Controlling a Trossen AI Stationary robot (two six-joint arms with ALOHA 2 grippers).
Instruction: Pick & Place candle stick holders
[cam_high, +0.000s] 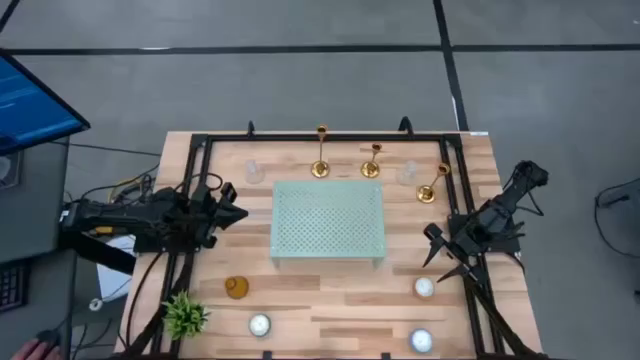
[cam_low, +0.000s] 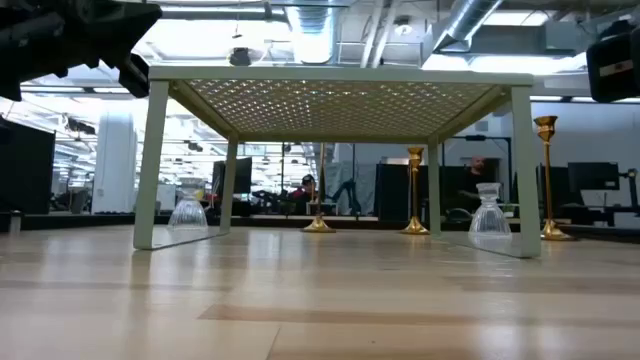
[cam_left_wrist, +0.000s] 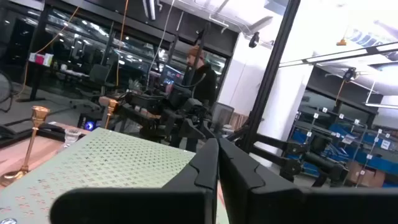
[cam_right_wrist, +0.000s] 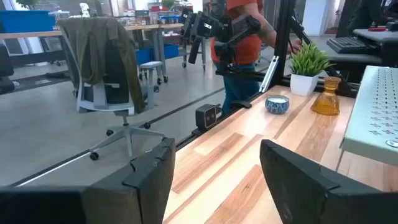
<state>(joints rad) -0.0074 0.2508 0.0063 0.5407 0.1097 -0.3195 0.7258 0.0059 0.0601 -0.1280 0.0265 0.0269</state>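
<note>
A light wooden table (cam_high: 330, 300) fills the centre of the overhead view. A pale green perforated riser shelf (cam_high: 328, 222) stands at its middle. Two dark arms rest at the edges. The left gripper (cam_high: 236, 205) sits left of the shelf, fingers pressed together, holding nothing. The right gripper (cam_high: 442, 255) sits at the lower right of the shelf, fingers partly open, empty.

Three gold candle stick holders stand upright along the upper edge, above the shelf: the first holder (cam_high: 320, 153) at centre, the second holder (cam_high: 372, 160) just right of it, the third holder (cam_high: 433, 184) farther right.

At the bottom are a small green plant (cam_high: 184, 315), an amber glass vase (cam_high: 236, 288) and white tealights (cam_high: 259, 325).
</note>
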